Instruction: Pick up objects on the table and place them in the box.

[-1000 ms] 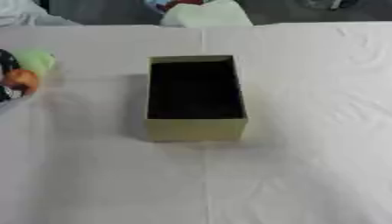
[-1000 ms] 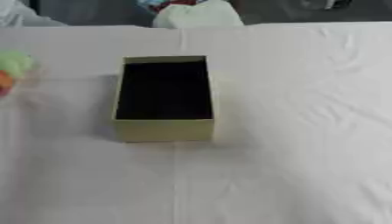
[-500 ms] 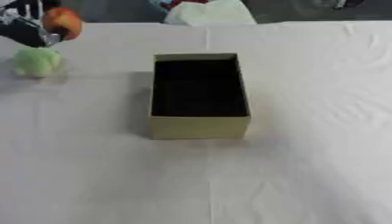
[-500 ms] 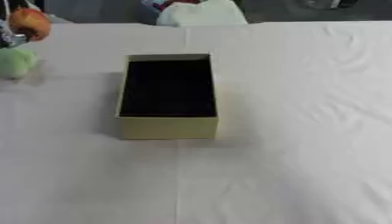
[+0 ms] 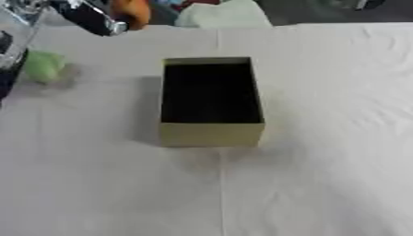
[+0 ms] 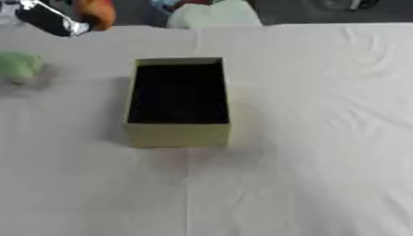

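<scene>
I have the left hand [image 5: 93,18] up at the far left corner of my view, raised above the worktop [image 5: 306,175], with an orange round object [image 5: 132,11] carried at its tip. The object looks like a piece of fruit, but it is too blurred for me to name it. The black and silver fingers [image 6: 48,20] appear wrapped against it, so I judge the hand is grasping it, though the blur keeps me from seeing the contact clearly. The right hand shows in neither eye view.

The box [image 5: 211,101], an open yellowish carton with a dark interior, sits in the middle of the white cloth. As far as I can see into it, nothing lies inside; the bottom reads as plain dark. So by my reckoning nothing has been delivered yet, and this is the first item on its way.

The orange object is well apart from the box, off its far left corner, and it needs to travel right and toward me before it can be lowered over the opening.

A pale green lumpy object [image 5: 44,67] rests on the cloth at the left, near the edge of the view and apart from the box. I take that as the next thing to collect.
</scene>
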